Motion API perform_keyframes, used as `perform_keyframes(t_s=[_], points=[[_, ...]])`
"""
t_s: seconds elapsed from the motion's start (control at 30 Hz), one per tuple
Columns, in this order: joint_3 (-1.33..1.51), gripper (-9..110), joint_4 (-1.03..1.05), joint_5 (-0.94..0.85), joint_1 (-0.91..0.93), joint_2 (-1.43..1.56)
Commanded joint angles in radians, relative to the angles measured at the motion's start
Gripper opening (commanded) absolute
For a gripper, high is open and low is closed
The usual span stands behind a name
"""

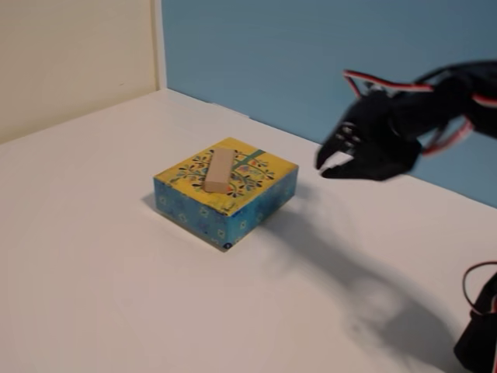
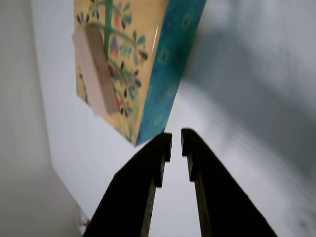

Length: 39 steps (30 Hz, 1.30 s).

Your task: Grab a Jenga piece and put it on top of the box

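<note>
The block [image 1: 220,170] lies flat on the yellow patterned top of the box [image 1: 233,203], running lengthwise from the near edge toward the far one and sitting a little left of the lid's middle in the fixed view, so the placing part of the task looks done. The gripper [image 1: 332,163] hangs in the air to the right of the box and well clear of it, holding nothing. In the wrist view its two dark fingers [image 2: 148,163] are nearly together with only a thin slit between them, above bare white counter [image 1: 93,272].
</note>
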Motion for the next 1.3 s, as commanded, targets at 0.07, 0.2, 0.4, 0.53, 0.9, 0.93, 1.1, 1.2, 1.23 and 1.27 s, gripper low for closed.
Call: perform_keyframes(t_s=[0.07, 0.2, 0.4, 0.53, 0.9, 0.93, 1.1, 1.2, 1.23, 1.27], points=[[0.153, 0, -0.044, 0.000, -0.038, 0.213], [0.327, 0, -0.028, -0.005, -0.064, 0.472], [0.502, 0, 0.115, 0.000, -0.080, 0.796], [0.569, 0, 0.117, 0.006, -0.069, 0.839], [0.634, 0, 0.072, 0.018, -0.043, 0.838], [0.634, 0, 0.075, 0.021, -0.040, 0.838], [0.635, 0, 0.098, 0.032, -0.021, 0.836], [0.632, 0, 0.103, 0.037, -0.006, 0.836], [0.632, 0, 0.107, 0.040, -0.002, 0.836], [0.632, 0, 0.107, 0.043, -0.002, 0.836]])
